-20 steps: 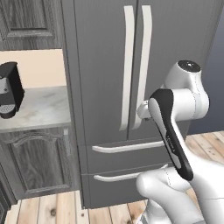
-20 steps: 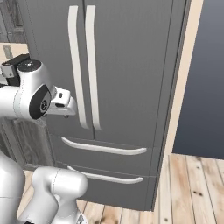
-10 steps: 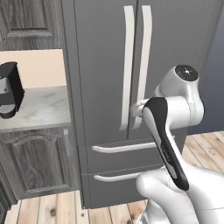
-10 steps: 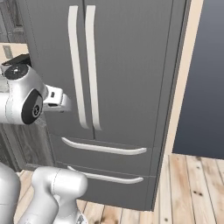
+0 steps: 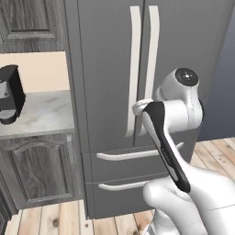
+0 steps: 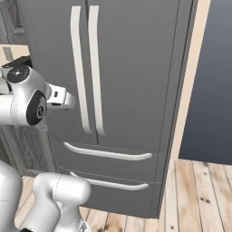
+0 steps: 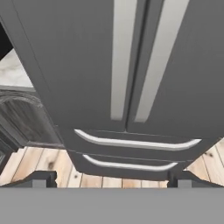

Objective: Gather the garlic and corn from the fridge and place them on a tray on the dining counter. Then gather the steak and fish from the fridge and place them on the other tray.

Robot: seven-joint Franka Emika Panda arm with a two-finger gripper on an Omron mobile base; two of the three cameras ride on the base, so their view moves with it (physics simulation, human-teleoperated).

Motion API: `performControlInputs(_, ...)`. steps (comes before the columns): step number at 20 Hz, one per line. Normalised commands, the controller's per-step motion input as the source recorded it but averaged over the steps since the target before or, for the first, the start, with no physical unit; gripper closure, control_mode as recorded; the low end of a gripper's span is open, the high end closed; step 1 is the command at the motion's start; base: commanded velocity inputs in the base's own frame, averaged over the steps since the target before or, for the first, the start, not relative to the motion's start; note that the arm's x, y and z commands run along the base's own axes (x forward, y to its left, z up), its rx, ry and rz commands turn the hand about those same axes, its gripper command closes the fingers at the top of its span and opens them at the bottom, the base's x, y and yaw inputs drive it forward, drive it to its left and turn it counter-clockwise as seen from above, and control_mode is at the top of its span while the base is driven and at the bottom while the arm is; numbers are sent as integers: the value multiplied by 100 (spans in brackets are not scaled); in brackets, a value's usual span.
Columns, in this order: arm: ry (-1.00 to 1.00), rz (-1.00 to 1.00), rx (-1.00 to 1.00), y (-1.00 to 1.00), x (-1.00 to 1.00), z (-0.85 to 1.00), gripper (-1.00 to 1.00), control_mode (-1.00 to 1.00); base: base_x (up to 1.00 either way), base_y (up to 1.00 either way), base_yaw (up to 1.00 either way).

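Left base view: you are facing the fridge (image 5: pixel 151 92), a tall dark-grey French-door unit standing almost square in front of you. Both doors are shut, so the garlic, corn, steak and fish, by my reading of the task, are inside it and hidden from you. No tray or dining counter can be seen from here.

Next in size is your own white arm (image 5: pixel 176 137), rising from the lower right and bending toward the fridge front at about the height of the handles' lower ends. It appears placed there so the hand can reach a door handle.

To the left of the fridge a pale marbled wall counter (image 5: pixel 34 117) sits on dark wood cabinets, with a black coffee machine (image 5: pixel 9 98) on it. These play no part in the job.

The two long pale door handles (image 6: pixel 86 68) run side by side down the middle of the fridge, either side of the door seam. Below them, two drawers each carry a pale horizontal handle (image 7: pixel 135 142), one above the other.

Smallest is the gripper (image 6: pixel 63 97), seen in the right base view just left of the handles and apart from them. In the hand view its two dark fingertips (image 7: pixel 43 177) stand spread wide with nothing between them, and the left door handle lies ahead, just right of centre.

I judge the step in hand to be opening a door.
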Motion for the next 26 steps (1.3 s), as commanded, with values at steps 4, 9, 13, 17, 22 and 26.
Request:
performControlInputs(4, -1, 0, 0, 0, 50, 3, -100, -100, 0, 0, 0)
performControlInputs(9, -10, 0, 2, 0, 69, -11, -100, -100, 0, 0, 0)
performControlInputs(13, -7, 0, 6, 0, 75, 0, -100, -100, 0, 0, 0)
performControlInputs(17, -2, 0, 3, 0, 69, 0, -100, -100, 0, 0, 0)
performControlInputs(22, 0, -1, 0, 0, 60, 0, -100, -100, 0, 0, 0)
performControlInputs(26, 0, -3, 0, 0, 49, -10, -100, -100, 0, 0, 0)
